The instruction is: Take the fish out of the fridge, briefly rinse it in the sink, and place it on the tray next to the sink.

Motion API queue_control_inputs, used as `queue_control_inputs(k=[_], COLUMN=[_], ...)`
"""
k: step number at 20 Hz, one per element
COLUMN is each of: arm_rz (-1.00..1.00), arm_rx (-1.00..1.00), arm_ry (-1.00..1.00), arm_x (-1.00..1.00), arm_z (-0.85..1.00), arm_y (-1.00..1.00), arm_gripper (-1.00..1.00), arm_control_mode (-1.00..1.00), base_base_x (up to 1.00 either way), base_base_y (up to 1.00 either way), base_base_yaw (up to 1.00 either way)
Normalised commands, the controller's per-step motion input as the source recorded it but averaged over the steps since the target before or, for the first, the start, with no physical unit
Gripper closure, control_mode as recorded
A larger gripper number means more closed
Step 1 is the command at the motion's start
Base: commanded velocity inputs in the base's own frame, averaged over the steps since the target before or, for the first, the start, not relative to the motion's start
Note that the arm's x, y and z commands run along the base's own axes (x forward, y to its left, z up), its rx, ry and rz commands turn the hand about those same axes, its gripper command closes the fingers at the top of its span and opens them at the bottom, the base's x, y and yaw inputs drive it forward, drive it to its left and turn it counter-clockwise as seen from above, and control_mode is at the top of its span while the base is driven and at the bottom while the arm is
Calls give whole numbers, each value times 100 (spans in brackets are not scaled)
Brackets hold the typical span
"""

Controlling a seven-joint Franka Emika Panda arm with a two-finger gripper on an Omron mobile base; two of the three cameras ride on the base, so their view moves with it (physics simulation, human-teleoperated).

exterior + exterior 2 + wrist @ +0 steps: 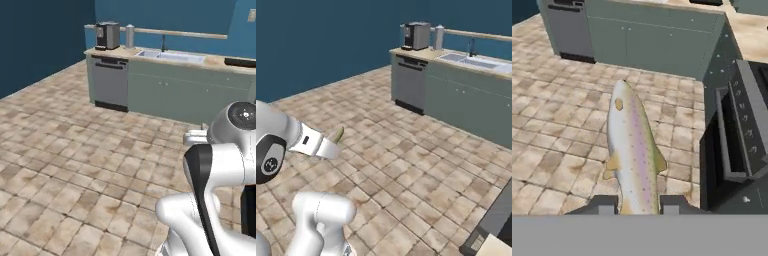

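While claw (pixel 639 204) pinches tail, fish (pixel 633 154) pts straight fwd.

Tail of the fish (pixel 633 150) hidden between the jaws; tray (pixel 241 62) cut off at the frame edge.

Fish out of the fridge, sink across the room

We've got the fish (pixel 633 160), a pale speckled trout with a pinkish stripe and yellowish fins, hanging over the tiled floor, tail end pinched between the gripper (pixel 639 204) fingertips, head pointing away from the hand. We see the sink (pixel 170 56), pale bluish-white with a thin dark faucet, set into the counter along the far blue wall. A dark flat thing at that counter's right edge could be the tray (pixel 241 62), hard to tell.
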Motion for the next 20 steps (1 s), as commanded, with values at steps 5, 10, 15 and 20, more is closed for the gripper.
queue_control_inputs(k=[5,10,15,20], arm_rz=[0,0,0,0], arm_rx=[0,0,0,0], arm_ry=[0,0,0,0], arm_x=[0,0,0,0], arm_z=[0,0,0,0], arm_y=[0,0,0,0], arm_gripper=[100,100,100,100], arm_control_mode=[100,100,100,100], base_base_x=[-9,-9,1,22], base_base_y=[22,35,75,76], base_base_yaw=[-99,-94,-64,-22])
